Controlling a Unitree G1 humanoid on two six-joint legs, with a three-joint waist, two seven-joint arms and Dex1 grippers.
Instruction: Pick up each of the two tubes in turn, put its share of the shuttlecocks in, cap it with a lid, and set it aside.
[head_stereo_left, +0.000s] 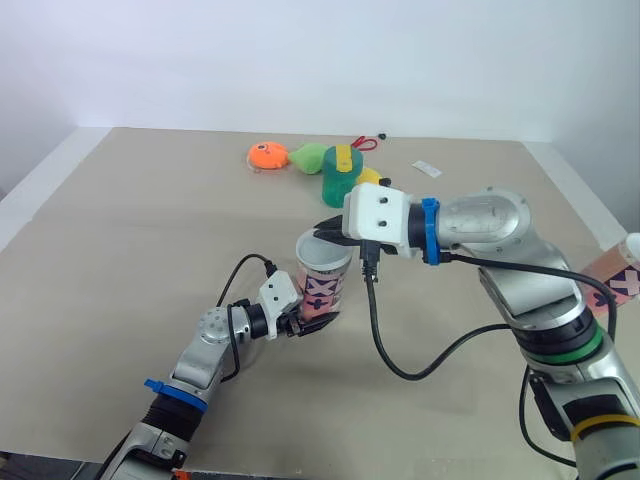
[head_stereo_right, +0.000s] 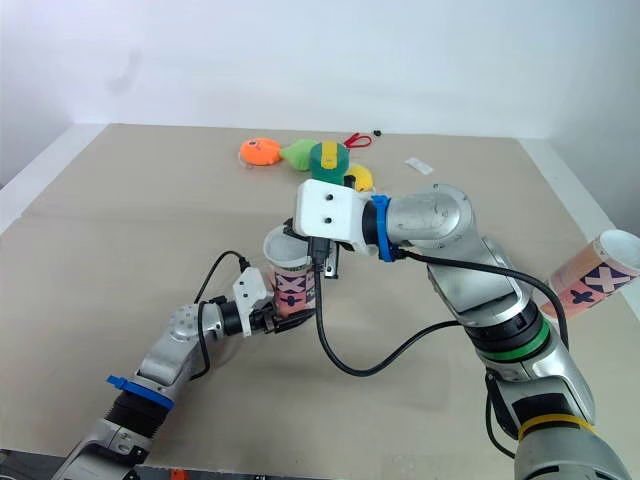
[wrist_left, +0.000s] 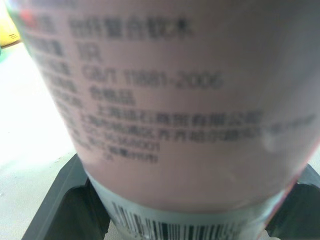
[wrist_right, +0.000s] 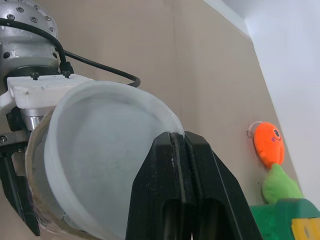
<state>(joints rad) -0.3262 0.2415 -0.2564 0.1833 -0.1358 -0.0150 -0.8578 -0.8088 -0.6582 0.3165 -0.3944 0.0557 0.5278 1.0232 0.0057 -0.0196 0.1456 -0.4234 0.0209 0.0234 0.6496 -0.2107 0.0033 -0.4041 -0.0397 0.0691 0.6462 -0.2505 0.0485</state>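
Tube (head_stereo_left: 322, 282) pinched low by L pincer (head_stereo_left: 308, 321); R pincer (wrist_right: 183, 143) pressed together at lid (wrist_right: 100, 150) rim; inside hidden.

The left arm reaches forward and inward, forearm low. The left gripper (head_stereo_left: 303, 322) is clamped on the lower part of the tube (head_stereo_left: 325, 285), with 1 black finger (wrist_left: 65, 210) on each side. The right arm bends in from the right, its forearm pointing toward the robot's left. The right gripper (wrist_right: 183, 142) has its 2 fingers pressed together at the tube's top.
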